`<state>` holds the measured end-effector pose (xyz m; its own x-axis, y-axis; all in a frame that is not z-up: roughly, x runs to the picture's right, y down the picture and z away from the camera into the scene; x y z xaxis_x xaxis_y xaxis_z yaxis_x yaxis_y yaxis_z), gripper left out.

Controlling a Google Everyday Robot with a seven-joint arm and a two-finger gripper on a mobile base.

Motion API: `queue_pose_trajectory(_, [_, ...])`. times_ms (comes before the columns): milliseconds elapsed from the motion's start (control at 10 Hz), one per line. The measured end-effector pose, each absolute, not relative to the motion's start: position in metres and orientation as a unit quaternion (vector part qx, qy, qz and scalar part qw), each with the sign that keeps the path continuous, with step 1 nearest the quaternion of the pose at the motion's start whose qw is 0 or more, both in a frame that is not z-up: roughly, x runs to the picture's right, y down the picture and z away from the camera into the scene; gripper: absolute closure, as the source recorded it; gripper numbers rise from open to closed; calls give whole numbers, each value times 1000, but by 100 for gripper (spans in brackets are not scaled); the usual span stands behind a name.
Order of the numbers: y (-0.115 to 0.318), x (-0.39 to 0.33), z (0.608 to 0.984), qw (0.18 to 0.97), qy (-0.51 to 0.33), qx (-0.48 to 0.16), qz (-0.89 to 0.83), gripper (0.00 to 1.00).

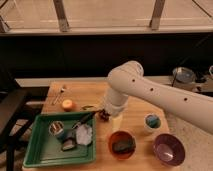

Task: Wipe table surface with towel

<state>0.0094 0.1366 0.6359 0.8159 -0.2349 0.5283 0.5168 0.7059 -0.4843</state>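
The towel (84, 134), a small whitish-grey crumpled cloth, lies inside the green tray (35, 150) at the front left of the table surface (85, 92), which is light brown wood. My white arm reaches in from the right. My gripper (116, 121) hangs high over the middle of the table, just right of the tray and apart from the towel. It looks open and holds nothing.
The tray also holds a small can (56, 130) and a dark utensil (85, 120). An orange bowl (122, 145) with a dark sponge, a purple bowl (168, 149) and a small cup (152, 121) stand front right. An orange fruit (67, 104) and cutlery (60, 92) lie left; grapes (102, 115) sit partly behind the gripper.
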Motion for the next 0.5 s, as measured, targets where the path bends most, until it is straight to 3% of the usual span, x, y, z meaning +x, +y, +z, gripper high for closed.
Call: queue_pose_trajectory(500, [142,2,639,908,-201,-321,-180,27])
